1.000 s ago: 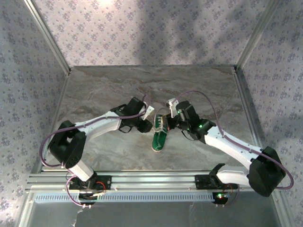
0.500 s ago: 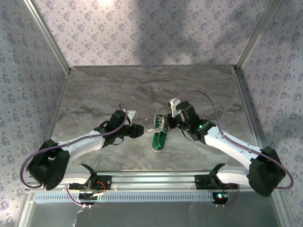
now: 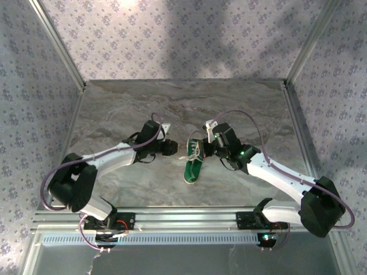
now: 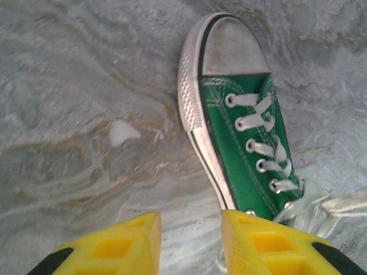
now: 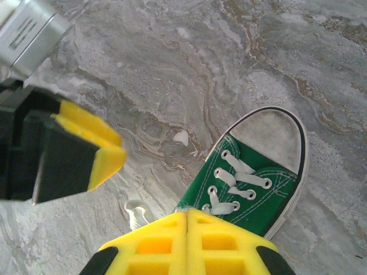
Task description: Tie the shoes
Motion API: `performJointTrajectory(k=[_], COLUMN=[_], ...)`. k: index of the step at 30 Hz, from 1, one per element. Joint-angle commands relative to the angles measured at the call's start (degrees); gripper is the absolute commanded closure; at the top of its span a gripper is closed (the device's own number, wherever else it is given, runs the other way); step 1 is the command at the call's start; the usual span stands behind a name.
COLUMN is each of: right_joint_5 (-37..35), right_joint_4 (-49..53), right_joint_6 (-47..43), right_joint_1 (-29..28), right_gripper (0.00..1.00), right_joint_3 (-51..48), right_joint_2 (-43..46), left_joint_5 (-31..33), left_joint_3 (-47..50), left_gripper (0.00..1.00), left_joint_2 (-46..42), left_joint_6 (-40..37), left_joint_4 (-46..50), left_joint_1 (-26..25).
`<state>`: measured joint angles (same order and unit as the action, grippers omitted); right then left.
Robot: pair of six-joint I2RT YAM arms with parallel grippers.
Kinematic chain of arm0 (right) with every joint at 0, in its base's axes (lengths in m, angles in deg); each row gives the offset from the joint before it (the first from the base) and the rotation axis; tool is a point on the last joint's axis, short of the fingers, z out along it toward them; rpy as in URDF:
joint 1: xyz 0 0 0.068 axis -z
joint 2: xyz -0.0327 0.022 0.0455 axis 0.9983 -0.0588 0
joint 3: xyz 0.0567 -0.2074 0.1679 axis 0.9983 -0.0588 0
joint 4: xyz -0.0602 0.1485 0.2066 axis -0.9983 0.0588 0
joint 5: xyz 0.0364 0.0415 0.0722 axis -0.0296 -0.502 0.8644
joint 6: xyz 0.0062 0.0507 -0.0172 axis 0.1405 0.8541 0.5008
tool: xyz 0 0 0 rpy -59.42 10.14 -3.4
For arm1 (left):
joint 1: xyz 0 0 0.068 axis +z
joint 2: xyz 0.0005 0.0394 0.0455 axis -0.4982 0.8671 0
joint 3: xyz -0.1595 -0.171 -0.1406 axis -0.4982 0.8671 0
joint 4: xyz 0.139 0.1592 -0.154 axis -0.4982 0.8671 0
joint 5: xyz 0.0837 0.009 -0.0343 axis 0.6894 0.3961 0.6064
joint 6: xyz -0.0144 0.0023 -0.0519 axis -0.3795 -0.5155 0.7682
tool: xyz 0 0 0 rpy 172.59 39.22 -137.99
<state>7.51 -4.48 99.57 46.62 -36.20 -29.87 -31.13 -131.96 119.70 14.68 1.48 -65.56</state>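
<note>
The left gripper [image 4: 191, 229] has its jaws narrowly apart with nothing between them; only bare table [image 3: 246, 103] shows through the gap. The sneaker [image 4: 241, 132] lies just beyond it and to its right, close but not touching. On the sneaker's other side the right gripper [image 5: 187, 220] is pressed fully closed above the eyelets. Whether it pinches a lace I cannot tell. The sneaker sits mid-table, somewhat toward the near edge, with its long axis running near to far and its white toe cap [image 4: 232, 51] at the far end. Loose laces [image 4: 338, 205] trail from the tongue end toward the left arm, so the left gripper would likely not have to reach across the sneaker for a free lace.
</note>
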Motion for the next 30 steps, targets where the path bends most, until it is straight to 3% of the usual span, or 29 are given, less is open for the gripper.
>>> performJointTrajectory(k=[1,11,20,30], right_joint_5=[0.33,0.75,7.51,8.08], right_joint_4=[2.47,2.38,1.94,1.98], right_joint_6=[-1.09,-1.36,2.08,2.42], right_joint_1=[0.07,0.36,4.40,5.20], right_gripper=[1.00,1.00,1.00,1.00], right_joint_3=[0.58,0.23,-0.52,-0.83], right_joint_2=[1.50,1.91,1.34,1.39], left_joint_5=[-5.99,-12.55,-14.11,-15.41], left_joint_3=[-4.68,-8.20,-9.51,-9.96], left_gripper=[0.68,0.65,0.63,0.62], left_joint_2=[3.57,6.07,8.09,9.59], left_joint_6=[-6.82,-12.19,-13.65,-14.53], left_joint_4=[7.67,11.77,13.10,13.32], left_joint_1=[0.07,-1.27,-2.64,-3.25])
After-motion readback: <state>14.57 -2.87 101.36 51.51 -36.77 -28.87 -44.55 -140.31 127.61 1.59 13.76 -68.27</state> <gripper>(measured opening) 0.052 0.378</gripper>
